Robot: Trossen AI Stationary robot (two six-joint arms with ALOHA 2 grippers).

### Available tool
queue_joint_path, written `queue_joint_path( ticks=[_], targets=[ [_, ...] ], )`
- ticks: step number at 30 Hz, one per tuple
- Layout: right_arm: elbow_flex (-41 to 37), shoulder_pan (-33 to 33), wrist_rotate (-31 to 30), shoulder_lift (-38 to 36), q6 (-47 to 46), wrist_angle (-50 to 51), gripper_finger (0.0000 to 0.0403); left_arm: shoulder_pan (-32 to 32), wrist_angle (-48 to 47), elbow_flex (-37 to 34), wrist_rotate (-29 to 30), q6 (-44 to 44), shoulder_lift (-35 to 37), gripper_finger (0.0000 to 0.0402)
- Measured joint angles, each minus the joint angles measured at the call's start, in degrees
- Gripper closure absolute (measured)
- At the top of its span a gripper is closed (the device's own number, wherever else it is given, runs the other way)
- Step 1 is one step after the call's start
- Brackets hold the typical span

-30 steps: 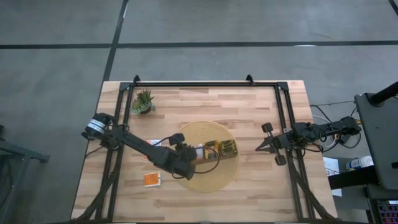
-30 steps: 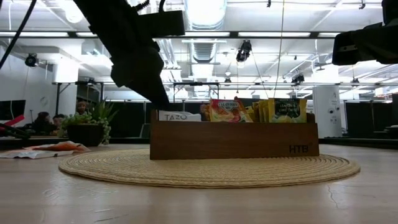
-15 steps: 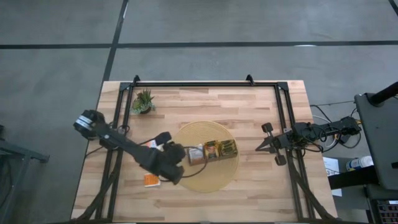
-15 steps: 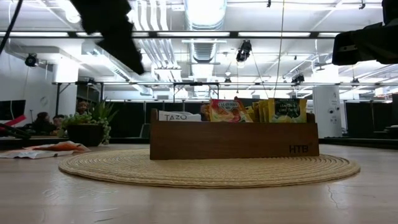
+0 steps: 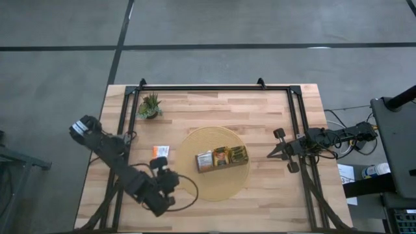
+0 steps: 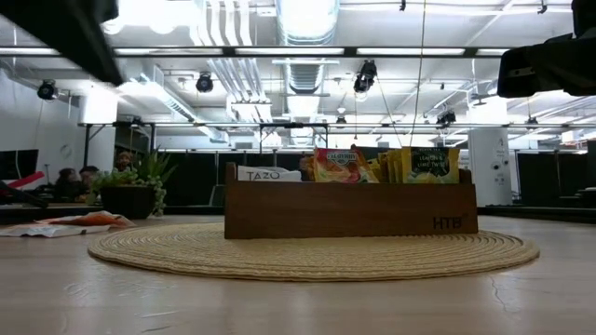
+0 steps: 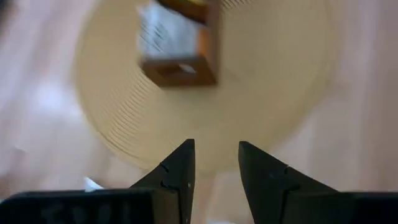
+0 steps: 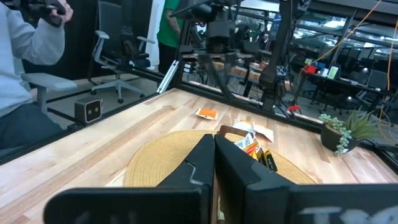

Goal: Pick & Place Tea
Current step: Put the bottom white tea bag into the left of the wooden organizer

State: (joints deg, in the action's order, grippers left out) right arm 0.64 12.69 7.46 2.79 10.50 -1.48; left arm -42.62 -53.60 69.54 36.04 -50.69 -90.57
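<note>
Looking down from the high view: dark brown divided wooden tray [image 5: 221,158] of small flat tea sachets [image 5: 229,156] sits mid round woven straw mat [image 5: 239,141]; left gripper [image 5: 164,192] off the mat's edge. Left wrist view: fingers [image 7: 178,168] parted, empty. Right wrist view: right gripper [image 8: 214,157] clenched, empty, beside the mat.
</note>
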Motion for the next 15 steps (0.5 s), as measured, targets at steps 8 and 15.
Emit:
queue_joint_path(
  ticks=[8, 15],
  targets=[
    [0.0, 0.0, 0.0, 0.0, 0.0, 0.0, 0.0394, -6.9, 8.7, -5.5, -5.1, -5.2, 0.0, 0.0284],
    [0.0, 0.0, 0.0, 0.0, 0.0, 0.0, 0.0394, -10.4, 21.8, -10.7, -5.1, -4.5, 0.0, 0.0284]
  ],
)
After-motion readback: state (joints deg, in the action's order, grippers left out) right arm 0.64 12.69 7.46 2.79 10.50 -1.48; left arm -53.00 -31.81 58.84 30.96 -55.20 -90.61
